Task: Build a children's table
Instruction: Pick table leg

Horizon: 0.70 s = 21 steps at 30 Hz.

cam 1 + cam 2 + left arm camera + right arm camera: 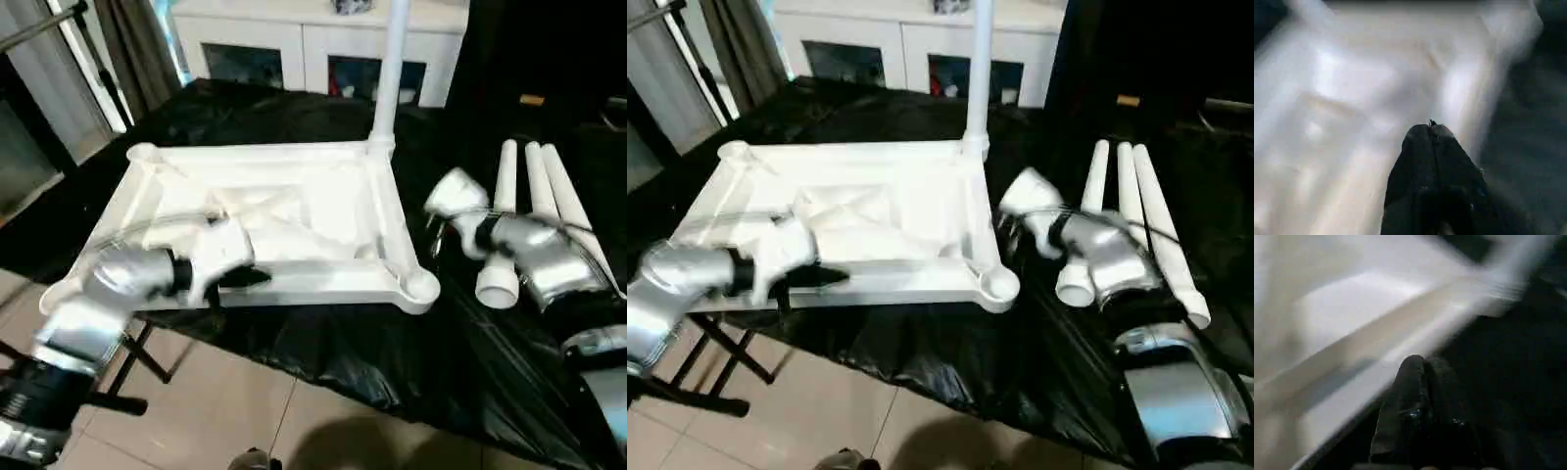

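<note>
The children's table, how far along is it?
One leg already stands upright in the far corner socket of the upturned tabletop. Both pincers, left and right, are shut and hold nothing. Three loose legs lie on the black cover, not yet fitted.

One white tabletop is lying upside down on the black-covered counter, beside the left fingers. Four white legs are showing: one leg is standing upright in a far corner socket, and three loose legs are lying together just beyond the right fingers.
</note>
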Available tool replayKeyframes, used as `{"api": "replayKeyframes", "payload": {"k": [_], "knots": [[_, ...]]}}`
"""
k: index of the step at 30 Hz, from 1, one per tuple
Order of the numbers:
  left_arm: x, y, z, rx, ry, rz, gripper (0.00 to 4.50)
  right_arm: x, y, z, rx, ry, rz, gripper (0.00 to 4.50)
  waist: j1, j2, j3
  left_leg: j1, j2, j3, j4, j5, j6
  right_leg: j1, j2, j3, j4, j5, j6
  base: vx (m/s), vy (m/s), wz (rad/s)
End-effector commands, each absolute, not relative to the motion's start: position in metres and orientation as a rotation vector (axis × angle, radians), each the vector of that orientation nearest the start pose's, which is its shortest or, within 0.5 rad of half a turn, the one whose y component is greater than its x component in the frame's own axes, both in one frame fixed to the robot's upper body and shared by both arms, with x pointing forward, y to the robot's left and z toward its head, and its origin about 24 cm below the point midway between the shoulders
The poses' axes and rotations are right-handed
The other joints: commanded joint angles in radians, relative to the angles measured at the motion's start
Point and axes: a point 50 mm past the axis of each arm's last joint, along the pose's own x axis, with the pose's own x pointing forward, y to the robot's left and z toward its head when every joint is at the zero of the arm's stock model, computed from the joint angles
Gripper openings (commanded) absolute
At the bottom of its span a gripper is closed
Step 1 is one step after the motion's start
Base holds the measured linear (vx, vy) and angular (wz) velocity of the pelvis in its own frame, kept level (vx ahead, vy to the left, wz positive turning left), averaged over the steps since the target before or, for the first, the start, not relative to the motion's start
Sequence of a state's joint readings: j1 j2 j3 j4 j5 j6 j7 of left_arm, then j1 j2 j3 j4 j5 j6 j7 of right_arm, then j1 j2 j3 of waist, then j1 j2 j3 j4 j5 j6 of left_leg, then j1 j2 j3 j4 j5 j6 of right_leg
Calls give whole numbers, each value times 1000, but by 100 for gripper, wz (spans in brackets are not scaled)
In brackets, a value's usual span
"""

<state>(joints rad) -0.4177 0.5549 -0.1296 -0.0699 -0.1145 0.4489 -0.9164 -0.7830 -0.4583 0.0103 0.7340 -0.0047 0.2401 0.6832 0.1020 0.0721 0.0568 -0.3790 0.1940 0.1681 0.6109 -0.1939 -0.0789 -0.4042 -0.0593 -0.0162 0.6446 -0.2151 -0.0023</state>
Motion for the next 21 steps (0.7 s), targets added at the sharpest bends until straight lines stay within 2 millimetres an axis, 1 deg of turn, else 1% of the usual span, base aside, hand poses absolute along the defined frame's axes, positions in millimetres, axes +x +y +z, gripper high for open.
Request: {"api": "replayKeyframes", "payload": {"k": [1, 2, 3, 4, 5, 6, 7, 8, 9, 10, 11, 12, 13, 14, 16, 17, 18, 21], "knots": [[302, 169, 131, 401, 201, -866, 0, 378, -220, 128, -255, 284, 428, 7, -4, -4, -75, 8, 11, -1, -58, -125, 19, 54, -43, 21, -70, -3, -262, 0, 0, 0], [306, 166, 129, 371, 181, -826, 32, 379, -224, 130, -242, 285, 368, 35, -7, -5, -74, 7, 11, -1, -59, -126, 17, 54, -44, 21, -71, -9, -257, 0, 0, 0], [307, 163, 127, 356, 168, -812, 32, 380, -227, 130, -230, 289, 328, 35, -10, -6, -75, 7, 10, -2, -59, -120, 12, 55, -45, 21, -73, -14, -255, 0, 0, 0], [307, 163, 127, 356, 168, -812, 40, 380, -227, 130, -230, 289, 328, 44, -11, -4, -76, 7, 9, -1, -58, -116, 12, 55, -46, 22, -74, -13, -253, 0, 0, 0], [309, 153, 121, 327, 155, -798, 46, 382, -234, 128, -207, 323, 228, 49, -15, -7, -80, 7, 8, -1, -56, -96, 15, 56, -44, 22, -72, 12, -253, 0, 0, 0], [309, 152, 121, 324, 152, -797, 58, 383, -235, 128, -204, 329, 215, 60, -16, -7, -80, 4, 7, -1, -56, -84, 16, 57, -45, 21, -71, 25, -256, 0, 0, 0], [309, 150, 120, 320, 149, -796, 58, 383, -236, 127, -200, 339, 196, 60, -16, -7, -82, 4, 7, -1, -54, -73, 18, 58, -45, 20, -70, 44, -260, 0, 0, 0], [309, 140, 118, 293, 141, -794, 80, 384, -242, 124, -175, 383, 114, 82, -19, -11, -82, 2, 7, 0, -53, -58, 24, 59, -44, 21, -69, 67, -264, 0, 0, 0], [309, 138, 117, 288, 139, -795, 85, 384, -243, 124, -169, 395, 97, 87, -19, -10, -82, 2, 6, 0, -52, -53, 26, 59, -43, 21, -68, 74, -268, 0, 0, 0], [308, 129, 117, 270, 127, -813, 85, 384, -246, 121, -144, 438, 48, 87, -17, -12, -81, 2, 7, 1, -51, -52, 34, 59, -44, 22, -68, 76, -270, 0, 0, 0], [308, 127, 117, 266, 124, -817, 89, 383, -247, 121, -139, 446, 39, 90, -14, -11, -83, 2, 7, 0, -50, -47, 38, 59, -45, 21, -67, 78, -269, 0, 0, 0], [307, 122, 117, 256, 120, -833, 110, 383, -249, 119, -113, 463, 14, 114, -14, -12, -82, 0, 8, 1, -51, -50, 40, 59, -45, 21, -67, 78, -267, 0, 0, 0], [305, 118, 117, 250, 115, -851, 110, 383, -250, 117, -92, 483, -11, 114, -16, -14, -82, 1, 8, 1, -50, -48, 41, 60, -46, 22, -66, 75, -266, 0, 0, 0], [305, 115, 117, 247, 112, -859, 125, 383, -251, 116, -78, 495, -29, 127, -15, -14, -82, 2, 9, 2, -50, -50, 42, 59, -46, 21, -68, 72, -267, 0, 0, 0], [303, 111, 118, 239, 107, -875, 128, 382, -253, 114, -56, 509, -54, 131, -14, -14, -81, 3, 9, 2, -50, -54, 41, 57, -46, 22, -68, 65, -266, 0, 0, 0], [301, 106, 119, 228, 100, -897, 153, 382, -256, 111, -31, 527, -82, 155, -14, -13, -81, 4, 10, 3, -50, -57, 39, 56, -46, 22, -69, 61, -266, 0, 0, 0], [300, 104, 119, 225, 96, -909, 165, 382, -256, 110, -25, 533, -90, 166, -14, -14, -81, 5, 11, 4, -50, -63, 37, 56, -47, 21, -69, 56, -268, 0, 0, 0], [297, 101, 120, 217, 94, -940, 174, 381, -258, 107, -21, 565, -119, 175, -13, -17, -80, 3, 10, 4, -51, -58, 36, 58, -47, 21, -68, 52, -266, 0, 0, 0]]}}
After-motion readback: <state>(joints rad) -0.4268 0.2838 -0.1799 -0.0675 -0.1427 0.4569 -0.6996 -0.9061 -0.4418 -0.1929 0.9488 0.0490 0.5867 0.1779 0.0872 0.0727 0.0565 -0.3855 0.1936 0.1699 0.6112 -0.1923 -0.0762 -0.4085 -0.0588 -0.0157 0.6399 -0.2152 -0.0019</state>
